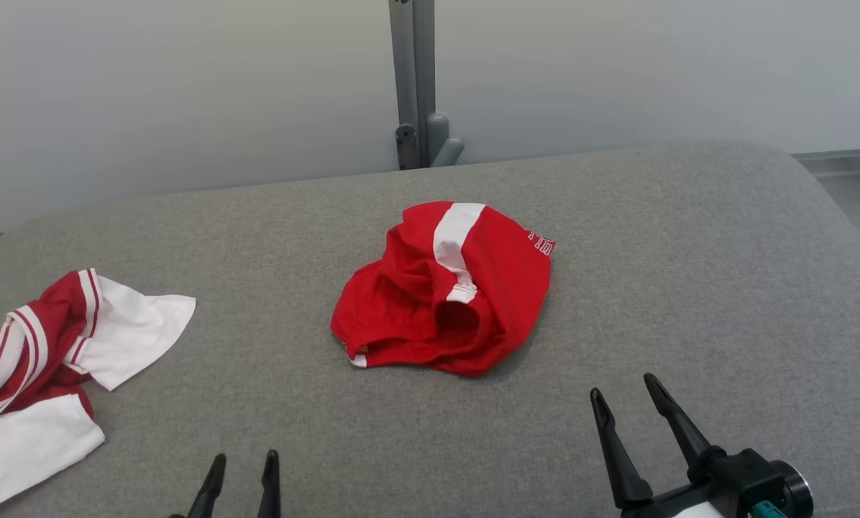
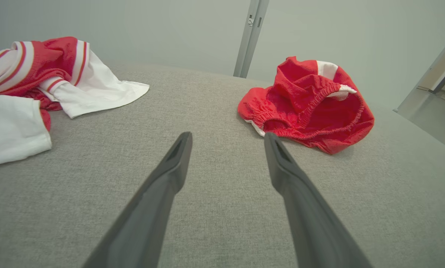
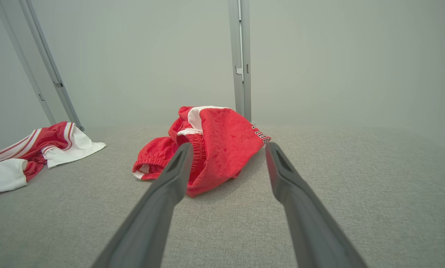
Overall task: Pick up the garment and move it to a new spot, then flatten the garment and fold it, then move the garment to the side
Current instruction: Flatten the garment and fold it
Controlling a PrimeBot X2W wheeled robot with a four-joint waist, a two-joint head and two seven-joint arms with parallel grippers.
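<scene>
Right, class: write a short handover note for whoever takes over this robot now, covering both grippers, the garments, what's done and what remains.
Left gripper: open, empty, at the grey table's near edge.
Right gripper: open, empty, pointing towards the red shorts, apart from them.
Red shorts: crumpled heap mid-table.
Red-and-white top: rumpled at the table's left side.
Done: nothing evident.
Left: pick up shorts, move, flatten, fold, set aside.

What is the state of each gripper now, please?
Left gripper: open, holding nothing.
Right gripper: open, holding nothing.
</scene>
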